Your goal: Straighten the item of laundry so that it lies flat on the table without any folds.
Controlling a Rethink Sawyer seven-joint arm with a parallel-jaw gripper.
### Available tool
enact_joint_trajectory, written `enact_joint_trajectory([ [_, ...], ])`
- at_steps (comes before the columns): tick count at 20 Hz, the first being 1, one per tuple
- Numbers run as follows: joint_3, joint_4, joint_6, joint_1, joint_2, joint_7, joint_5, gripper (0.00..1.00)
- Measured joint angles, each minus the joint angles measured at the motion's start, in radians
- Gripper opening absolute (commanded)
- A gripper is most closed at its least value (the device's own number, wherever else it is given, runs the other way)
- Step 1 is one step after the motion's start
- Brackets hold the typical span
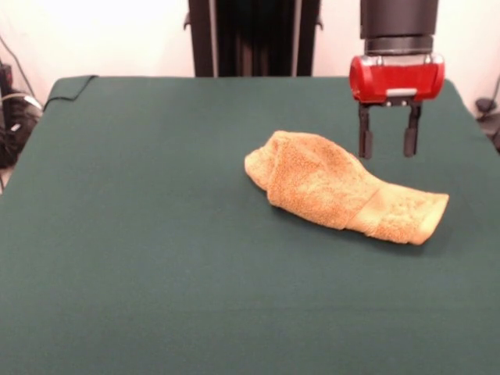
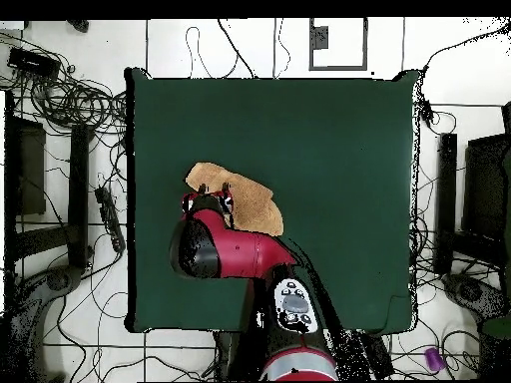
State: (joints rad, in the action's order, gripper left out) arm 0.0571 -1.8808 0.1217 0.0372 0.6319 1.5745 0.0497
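The golden-orange towel (image 1: pixel 344 197) lies bunched and folded over itself on the dark green table (image 1: pixel 156 234), right of centre in the front view. Its woven band end points to the right. My gripper (image 1: pixel 389 153) hangs open and empty above the table, just behind the towel's right part, with its fingers (image 1: pixel 365 141) apart and clear of the cloth. In the overhead view the towel (image 2: pixel 255 199) shows left of the table's (image 2: pixel 339 150) centre, partly hidden under my red arm, and the gripper (image 2: pixel 215 190) sits over its near edge.
The robot's black pedestal (image 1: pixel 254 37) stands at the table's far side. Cables and equipment (image 2: pixel 60 100) lie on the floor around the table. A dark cloth corner (image 1: pixel 70 86) folds at the table's far left.
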Motion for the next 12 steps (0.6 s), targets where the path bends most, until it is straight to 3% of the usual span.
enact_joint_trajectory([
  [12,0.008,-0.001,-0.007,0.017,0.006,0.000,0.000,1.00],
])
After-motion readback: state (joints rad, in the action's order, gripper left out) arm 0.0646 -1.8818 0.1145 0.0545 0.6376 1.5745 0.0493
